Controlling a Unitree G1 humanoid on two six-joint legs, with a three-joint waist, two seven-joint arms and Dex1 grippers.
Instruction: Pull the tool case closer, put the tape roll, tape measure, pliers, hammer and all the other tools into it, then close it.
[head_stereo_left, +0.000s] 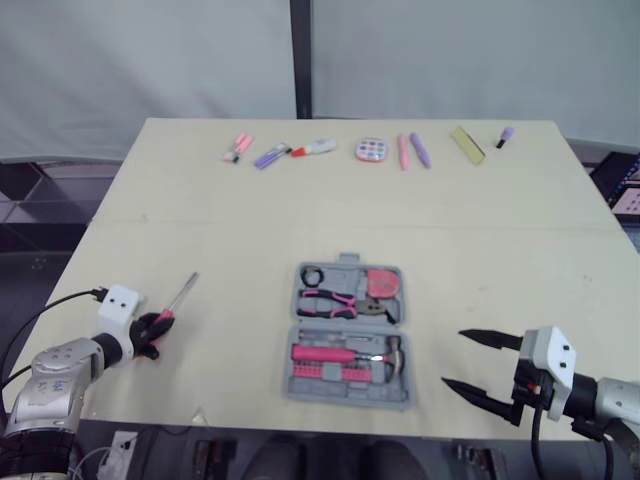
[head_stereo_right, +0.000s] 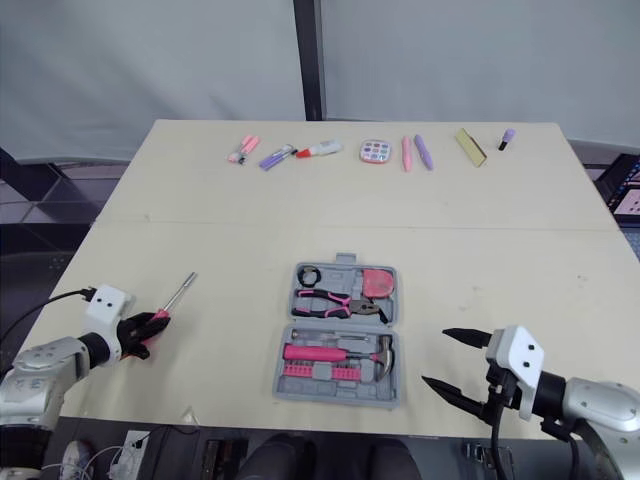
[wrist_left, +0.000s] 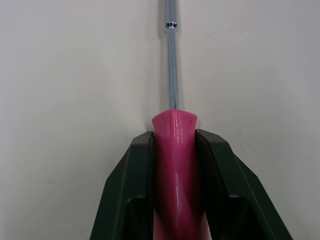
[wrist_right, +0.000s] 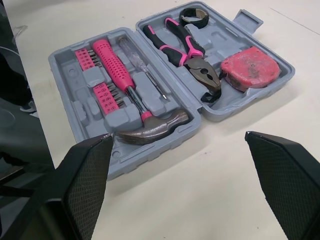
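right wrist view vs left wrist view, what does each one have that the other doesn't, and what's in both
Right wrist view: the open grey tool case holding a pink-handled hammer, pliers, a red tape measure, a black tape roll and pink bit racks, with the right gripper jaws wide apart in front of it.
Left wrist view: a pink-handled screwdriver, the left gripper jaws shut on its handle, metal shaft pointing away.
Both: the pale table and black jaws in the foreground.

Grey matt plastic tool case (wrist_right: 95, 150), glossy-handled, metal-shafted screwdriver (wrist_left: 175, 170)
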